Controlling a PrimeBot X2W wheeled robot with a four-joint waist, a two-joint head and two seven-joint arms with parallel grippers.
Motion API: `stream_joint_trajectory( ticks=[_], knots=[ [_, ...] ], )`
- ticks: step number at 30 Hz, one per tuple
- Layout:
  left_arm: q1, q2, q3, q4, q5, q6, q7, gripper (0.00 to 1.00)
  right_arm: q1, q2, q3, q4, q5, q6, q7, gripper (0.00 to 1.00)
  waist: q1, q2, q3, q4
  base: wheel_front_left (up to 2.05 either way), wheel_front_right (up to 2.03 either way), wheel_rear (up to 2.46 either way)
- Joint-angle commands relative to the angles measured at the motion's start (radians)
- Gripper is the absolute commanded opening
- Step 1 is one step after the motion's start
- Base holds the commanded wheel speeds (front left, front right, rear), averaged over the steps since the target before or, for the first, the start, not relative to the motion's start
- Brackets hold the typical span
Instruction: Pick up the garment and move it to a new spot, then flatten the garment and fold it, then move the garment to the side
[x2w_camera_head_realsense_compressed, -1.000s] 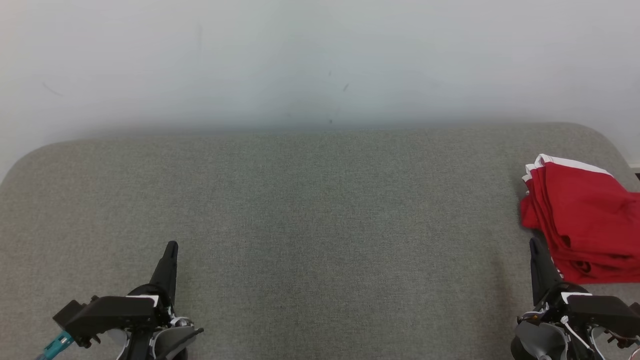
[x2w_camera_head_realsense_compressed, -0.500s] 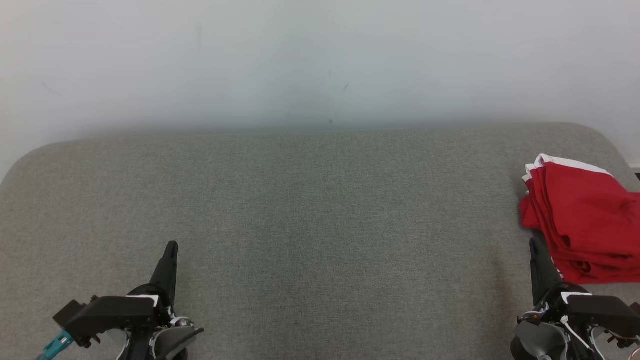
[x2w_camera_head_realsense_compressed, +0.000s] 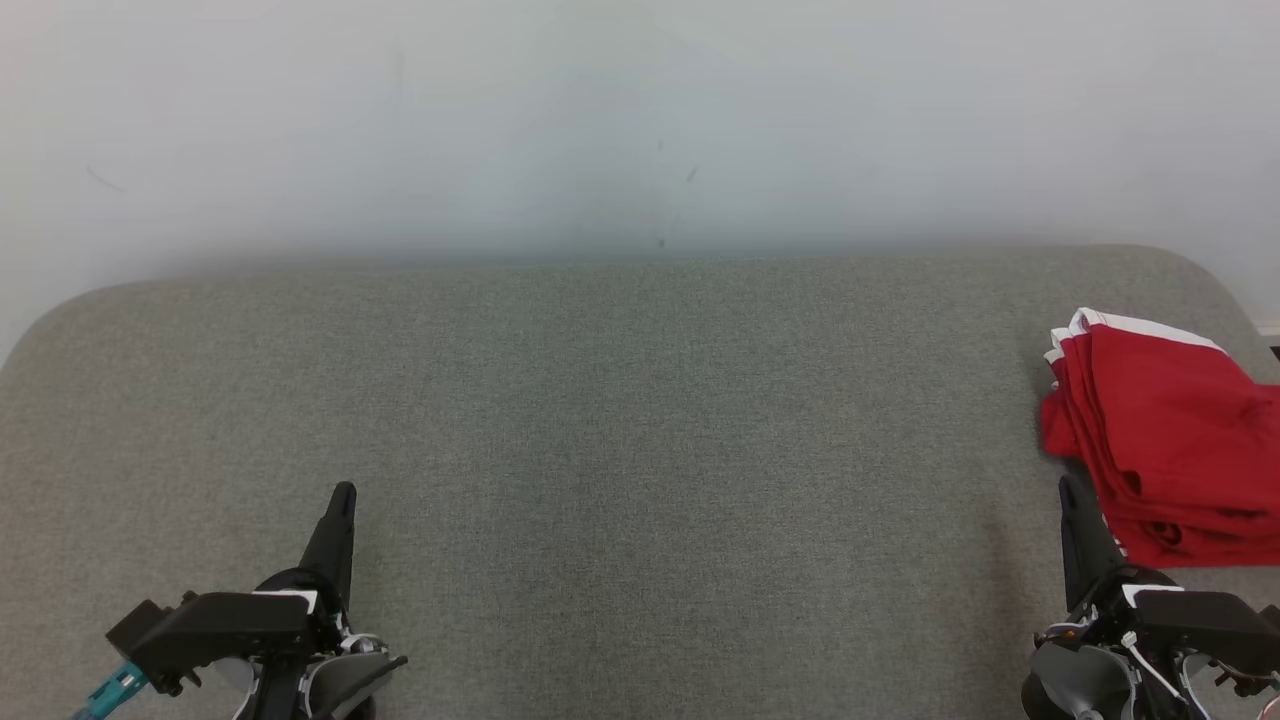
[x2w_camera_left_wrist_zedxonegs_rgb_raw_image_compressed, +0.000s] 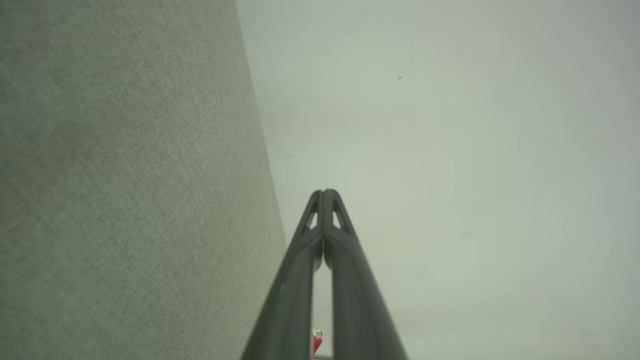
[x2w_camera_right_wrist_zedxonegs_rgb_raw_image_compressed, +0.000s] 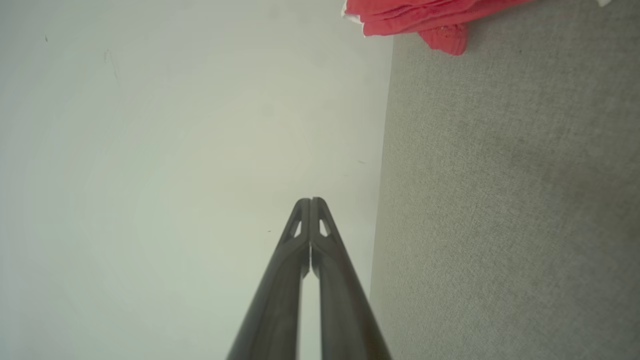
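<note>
My left gripper (x2w_camera_head_realsense_compressed: 342, 495) sits low at my near left, fingers pressed together on nothing. My right gripper (x2w_camera_head_realsense_compressed: 1069, 488) mirrors it at near right, likewise pinched closed and empty. Just past its tip the folded red garment (x2w_camera_head_realsense_compressed: 1165, 430), trimmed white, lies at the right edge of the grey fabric surface (x2w_camera_head_realsense_compressed: 640, 420). Beyond stands a pale wall (x2w_camera_head_realsense_compressed: 640, 120).

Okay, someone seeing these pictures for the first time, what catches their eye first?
The bright red garment with white trim, folded at the right edge of the grey fabric surface, stands out first. Then the left gripper and right gripper low in the head view, dark jaws shut and empty, the right one beside the garment.
</note>
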Motion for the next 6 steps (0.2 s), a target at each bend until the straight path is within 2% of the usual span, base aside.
stream_joint_trajectory(
  ticks=[1,6],
  knots=[
    [-0.005,0.003,0.0,0.002,-0.008,-0.003,0.003,0.0,-0.003,0.0,0.0,-0.002,0.007,-0.002,0.003,0.0,0.0,-0.0001,0.0,0.0,0.0,0.0,0.0],
    [-0.005,0.003,0.0,0.002,-0.008,-0.003,0.003,0.0,-0.003,0.0,0.0,-0.002,0.007,-0.002,0.003,0.0,0.0,-0.0001,0.0,0.0,0.0,0.0,0.0]
  ],
)
